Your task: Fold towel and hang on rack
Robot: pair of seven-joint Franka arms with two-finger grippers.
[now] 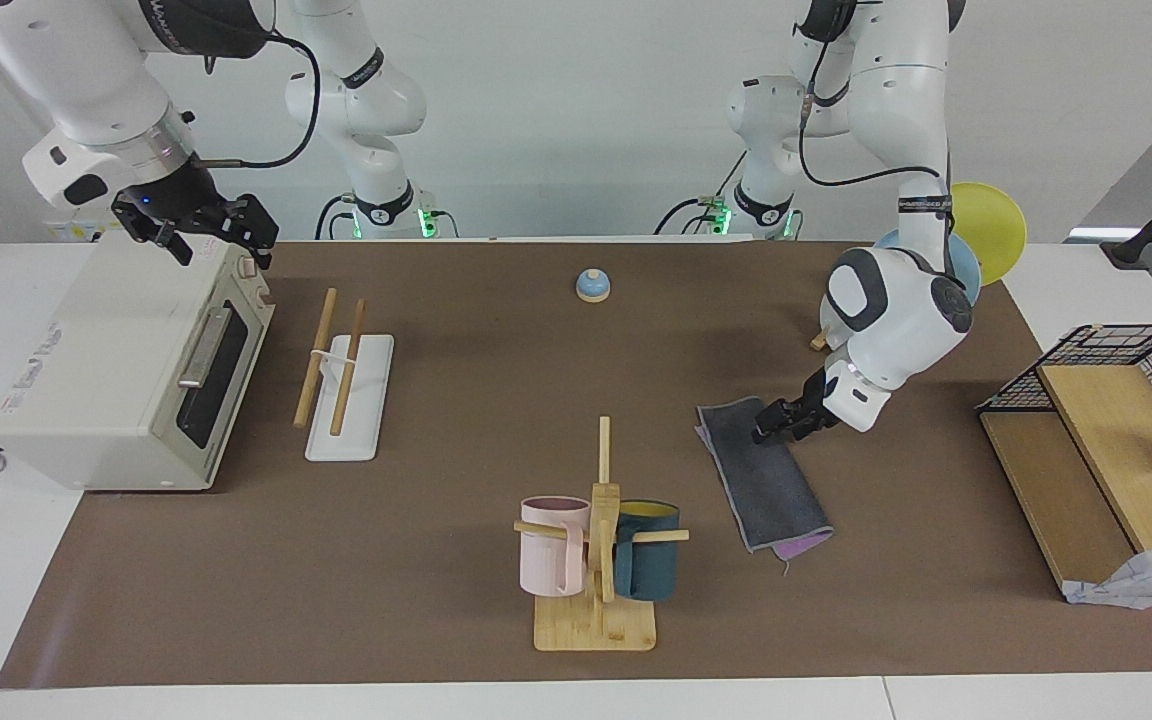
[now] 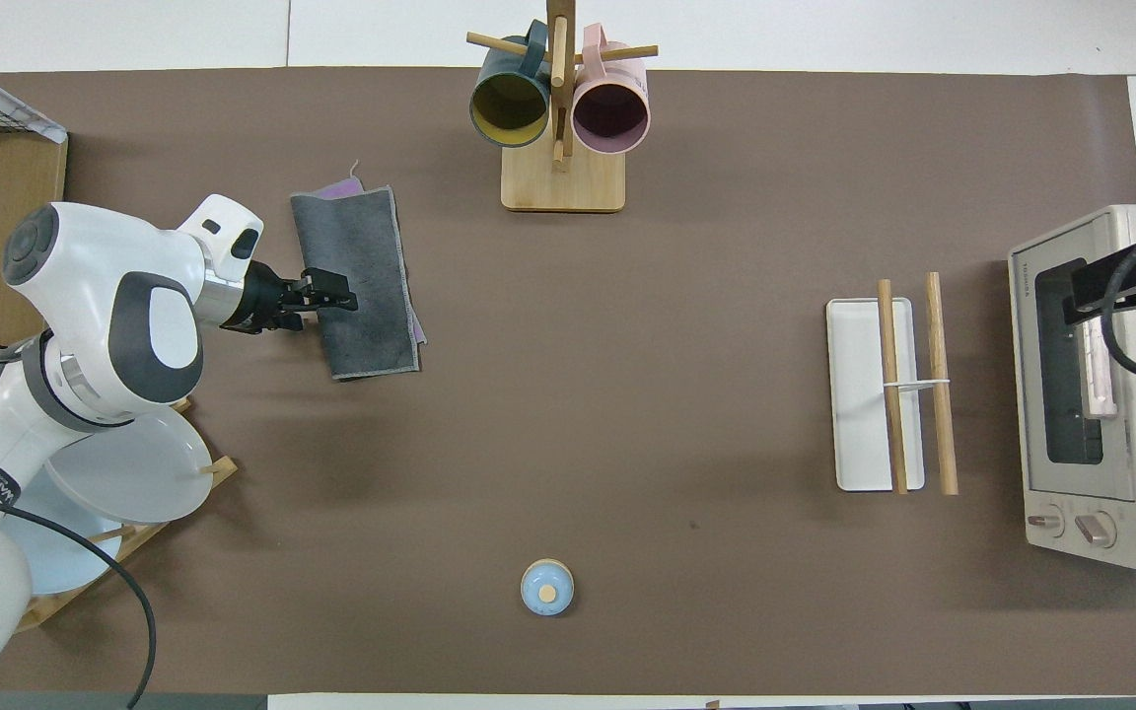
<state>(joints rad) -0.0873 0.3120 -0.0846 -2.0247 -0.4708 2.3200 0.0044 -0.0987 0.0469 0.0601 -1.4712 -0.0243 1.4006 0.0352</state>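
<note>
Left gripper (image 1: 764, 432), seen in the facing view, is low over the long edge of the thin folded towel (image 1: 764, 482), dark grey face up with a purple corner peeking out at the end farther from the robots. Whether its fingers are apart or already closing on cloth I cannot tell from here, nor whether they touch the fabric. The towel lies flat on the brown table mat (image 1: 456, 420), beside the wooden mug tree with pink and blue mugs (image 1: 598, 550), toward the left arm's end. The rack of two light wooden rods on a flat white base (image 1: 346, 385) sits well apart, toward the right arm's end, in front of the cream toaster oven (image 1: 126, 370). The right gripper (image 1: 198, 232) waits open over that oven.

From overhead, the left gripper (image 2: 331, 299) overlaps the towel's (image 2: 371, 266) edge about midway along. A good pinch, I judge, should catch all layers at that edge, close fully before lifting, then rise straight so the fold stays aligned for draping across the rack (image 2: 898, 385).
</note>
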